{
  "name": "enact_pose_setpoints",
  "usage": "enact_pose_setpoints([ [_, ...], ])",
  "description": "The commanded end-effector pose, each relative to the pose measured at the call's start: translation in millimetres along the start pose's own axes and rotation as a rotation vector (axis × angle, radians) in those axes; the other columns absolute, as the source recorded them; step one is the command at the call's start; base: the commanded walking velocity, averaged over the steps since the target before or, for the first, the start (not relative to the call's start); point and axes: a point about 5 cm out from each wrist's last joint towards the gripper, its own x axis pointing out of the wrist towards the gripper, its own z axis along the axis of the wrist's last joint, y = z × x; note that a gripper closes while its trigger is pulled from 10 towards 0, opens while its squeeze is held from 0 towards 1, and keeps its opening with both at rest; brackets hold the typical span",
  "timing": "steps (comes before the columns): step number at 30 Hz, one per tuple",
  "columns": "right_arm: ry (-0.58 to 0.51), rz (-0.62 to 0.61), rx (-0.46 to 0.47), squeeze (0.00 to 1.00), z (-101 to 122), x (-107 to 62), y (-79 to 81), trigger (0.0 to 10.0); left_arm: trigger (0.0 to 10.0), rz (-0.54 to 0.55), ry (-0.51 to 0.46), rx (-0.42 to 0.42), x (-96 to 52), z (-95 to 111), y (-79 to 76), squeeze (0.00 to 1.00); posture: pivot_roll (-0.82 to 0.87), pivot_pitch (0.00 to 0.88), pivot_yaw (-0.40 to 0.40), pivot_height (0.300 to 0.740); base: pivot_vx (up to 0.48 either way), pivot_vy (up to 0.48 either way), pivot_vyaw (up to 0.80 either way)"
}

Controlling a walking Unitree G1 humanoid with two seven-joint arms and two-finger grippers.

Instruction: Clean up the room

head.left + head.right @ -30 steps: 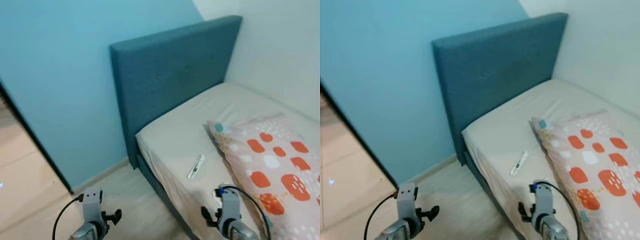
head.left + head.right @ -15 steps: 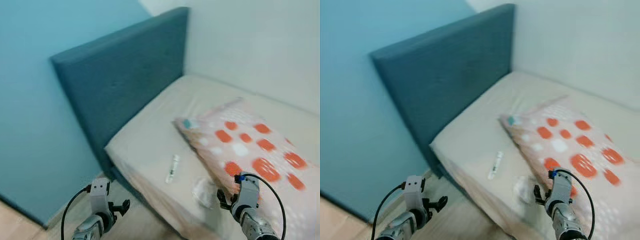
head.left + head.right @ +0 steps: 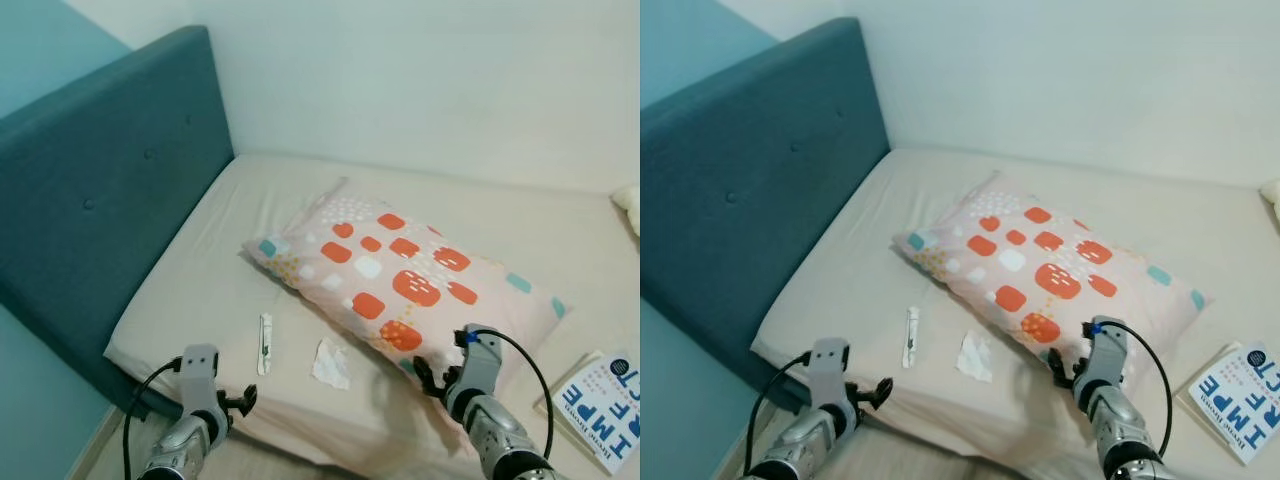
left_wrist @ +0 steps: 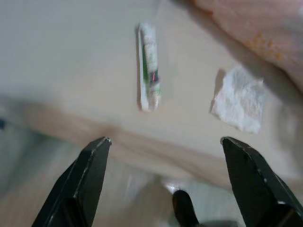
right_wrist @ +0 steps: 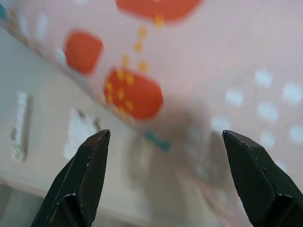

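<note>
A beige bed (image 3: pixel 200 300) holds a pink pillow (image 3: pixel 400 275) with orange and white patches. Near the bed's front edge lie a small white tube (image 3: pixel 265 343) with green print and a crumpled white tissue (image 3: pixel 330 363). The left wrist view looks down on the tube (image 4: pixel 149 66) and the tissue (image 4: pixel 239 98). My left gripper (image 4: pixel 165 151) is open, held low in front of the bed's edge. My right gripper (image 5: pixel 163 142) is open too, hovering over the pillow's near corner (image 5: pixel 189 94).
A blue padded headboard (image 3: pixel 90 220) stands on the left, with a white wall behind the bed. A white and blue book (image 3: pixel 605 405) lies at the bed's right front. A pale object (image 3: pixel 630 205) peeks in at the far right edge.
The camera has swung right, so the bed now sits centre and the blue wall has mostly left the picture. The book has come into sight. Both grippers stay low and open.
</note>
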Motion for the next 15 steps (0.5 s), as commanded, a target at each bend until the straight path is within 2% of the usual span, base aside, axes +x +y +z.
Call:
enact_pose_setpoints([
  [1, 0.004, 0.035, -0.006, 0.0, -3, 0.7, 6.3, 10.0, 10.0, 0.046, 0.014, 0.005, -2.6, -3, 7.9, 0.0, -0.08, 0.085, 0.054, 0.74, 0.0, 0.0, -0.7],
  [3, 0.002, 0.053, -0.016, 0.0, -2, 1.5, 9.3, 10.0, 10.0, 0.057, 0.008, 0.002, -2.3, -2, 8.8, 0.0, -0.08, 0.086, 0.053, 0.74, 0.0, 0.0, -0.7],
  [4, 0.004, 0.098, -0.052, 0.0, -1, 3.6, 17.6, 10.0, 10.0, 0.098, 0.002, 0.013, -1.5, 2, 11.4, 0.0, -0.09, 0.084, 0.051, 0.74, 0.0, 0.0, -0.7],
  [5, 0.004, 0.098, -0.052, 0.0, -1, 3.6, 17.6, 10.0, 10.0, 0.098, 0.002, 0.013, -1.5, 2, 11.4, 0.0, -0.09, 0.084, 0.051, 0.74, 0.0, 0.0, -0.7],
  [7, 0.002, 0.151, -0.076, 0.0, 1, 6.0, 28.0, 10.0, 10.0, 0.138, 0.003, 0.024, -0.8, 5, 14.2, 0.0, -0.09, 0.081, 0.051, 0.74, 0.0, 0.0, -0.7],
  [12, 0.002, 0.194, -0.093, 0.0, 1, 7.2, 35.8, 10.0, 10.0, 0.179, 0.009, 0.035, -1.4, 5, 18.0, 0.0, -0.08, 0.087, 0.051, 0.74, 0.0, 0.0, -0.68],
  [14, 0.002, 0.293, -0.118, 0.0, 1, 9.4, 55.6, 10.0, 10.0, 0.263, 0.018, 0.06, -4.7, 4, 28.8, 0.0, -0.09, 0.086, 0.051, 0.74, 0.0, 0.0, -0.67],
  [15, 0.002, 0.293, -0.118, 0.0, 1, 9.4, 55.6, 10.0, 10.0, 0.263, 0.018, 0.06, -4.7, 4, 28.8, 0.0, -0.09, 0.086, 0.051, 0.74, 0.0, 0.0, -0.66],
])
